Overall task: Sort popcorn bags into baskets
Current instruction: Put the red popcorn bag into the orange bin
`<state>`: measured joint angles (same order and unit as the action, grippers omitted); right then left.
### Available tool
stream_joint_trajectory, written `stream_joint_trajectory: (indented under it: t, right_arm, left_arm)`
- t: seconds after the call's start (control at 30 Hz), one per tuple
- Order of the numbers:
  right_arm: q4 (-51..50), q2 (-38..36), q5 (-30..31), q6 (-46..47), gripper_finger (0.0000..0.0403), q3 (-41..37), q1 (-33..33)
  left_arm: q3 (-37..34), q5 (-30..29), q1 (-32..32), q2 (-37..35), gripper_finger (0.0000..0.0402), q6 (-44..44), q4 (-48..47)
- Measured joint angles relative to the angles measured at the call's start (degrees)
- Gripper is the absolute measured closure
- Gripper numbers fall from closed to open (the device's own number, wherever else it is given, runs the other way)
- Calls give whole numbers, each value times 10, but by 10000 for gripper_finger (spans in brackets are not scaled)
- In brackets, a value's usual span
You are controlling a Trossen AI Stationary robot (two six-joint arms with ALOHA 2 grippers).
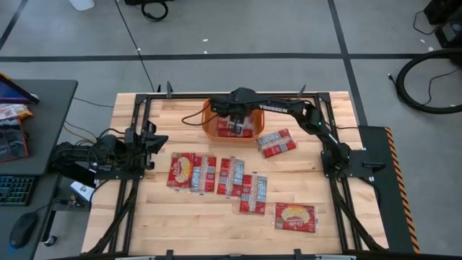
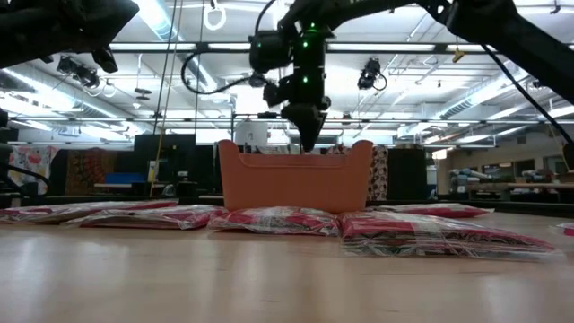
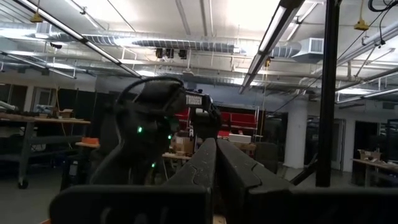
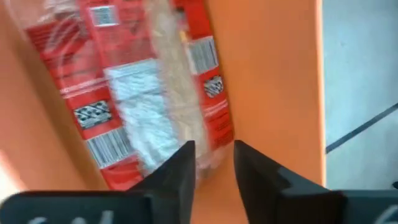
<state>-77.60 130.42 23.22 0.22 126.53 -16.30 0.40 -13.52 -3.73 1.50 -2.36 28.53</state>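
1. Popcorn bags: at least one bag (image 1: 234,128) lies inside the orange basket (image 1: 210,124), at the table's far edge near the middle; right wrist view shows a red bag with white label and barcode (image 4: 124,93) on the basket floor.
2. Loose bags on the wooden table (image 1: 180,217): one just right of the basket (image 1: 277,142), a row of overlapping bags mid-table (image 1: 192,172), (image 1: 231,176), (image 1: 252,193), one more set apart toward the near right (image 1: 294,217).
3. Right gripper (image 1: 232,115) hangs over the basket, arm reaching across from the right side; low view has it (image 2: 305,135) pointing down just above the basket rim (image 2: 296,154).
4. Right fingers (image 4: 180,171) slightly apart, narrow gap, bag end showing between the tips; not clamped on anything.
5. Left gripper (image 1: 160,139) waits at the table's left edge, well apart from the bags.
6. Left fingers (image 3: 202,165) pressed together, nothing between them, pointing level into the room.
7. Low view: bags lie flat in front of the basket (image 2: 278,220), (image 2: 430,231).
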Motion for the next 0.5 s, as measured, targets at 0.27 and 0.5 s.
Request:
stream_joint_trajectory:
  t: [0.27,0.5]
  right_arm:
    - [21,-50,-96,-66,251,2,51]
    - [64,-65,-112,-157,252,1,159]
  left_arm:
    - [0,0,0,0,384,-3,0]
    - [0,0,0,0,384,-4,-1]
